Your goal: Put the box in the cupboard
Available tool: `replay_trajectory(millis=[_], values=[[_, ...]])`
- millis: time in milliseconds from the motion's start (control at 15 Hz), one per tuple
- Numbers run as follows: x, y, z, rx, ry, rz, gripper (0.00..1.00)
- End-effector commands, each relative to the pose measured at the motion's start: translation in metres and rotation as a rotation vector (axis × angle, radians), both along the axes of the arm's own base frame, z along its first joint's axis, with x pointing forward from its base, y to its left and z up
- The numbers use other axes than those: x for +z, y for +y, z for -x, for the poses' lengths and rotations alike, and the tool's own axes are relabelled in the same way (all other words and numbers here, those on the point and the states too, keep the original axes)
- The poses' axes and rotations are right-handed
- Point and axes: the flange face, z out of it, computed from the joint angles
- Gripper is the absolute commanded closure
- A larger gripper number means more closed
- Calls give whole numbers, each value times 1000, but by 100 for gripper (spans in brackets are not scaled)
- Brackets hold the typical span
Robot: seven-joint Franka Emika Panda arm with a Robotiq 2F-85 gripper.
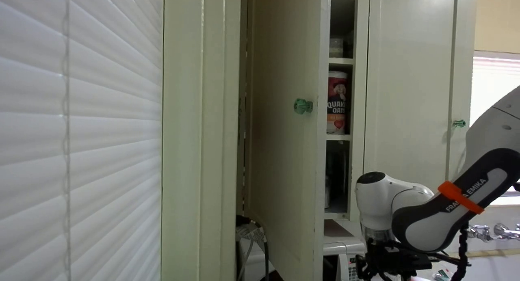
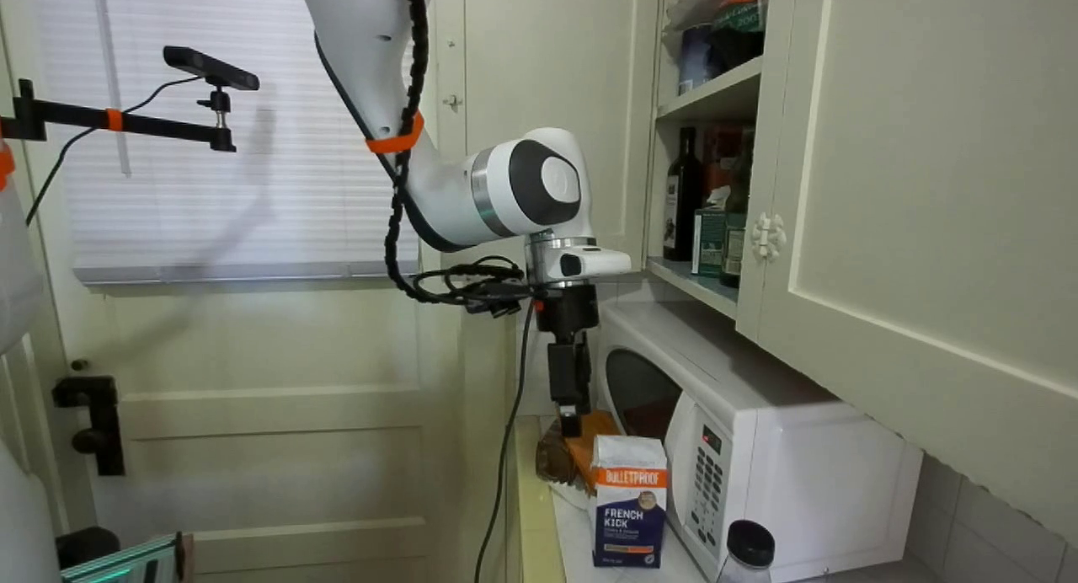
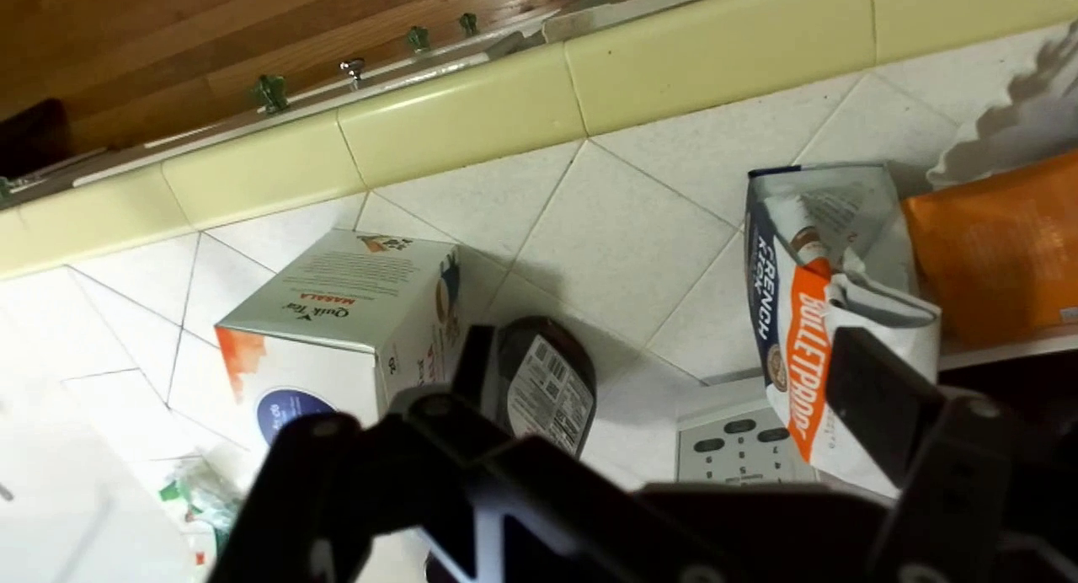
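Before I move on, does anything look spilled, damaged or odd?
The Bulletproof bag by the microwave: its top is folded over and creased, as if already opened. The Quik Tea box shows no damage on its visible faces, and I see no spill.

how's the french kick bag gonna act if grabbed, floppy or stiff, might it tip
The French Kick bag is probably floppy at the top, which looks folded and creased in the wrist view. Lower down it may be firmer, as its front looks fairly flat. Standing taller than wide, it could tip if pushed high up.
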Motion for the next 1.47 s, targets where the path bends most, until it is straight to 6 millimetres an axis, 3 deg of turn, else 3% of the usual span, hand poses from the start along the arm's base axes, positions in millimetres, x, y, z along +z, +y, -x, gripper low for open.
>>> replay_trajectory(millis=[0,467,1400], values=[[-12,-1,-6,-76,8,29,0],[-15,-1,-4,-55,15,2,0],[-59,7,-58,56,-79,-131,0]])
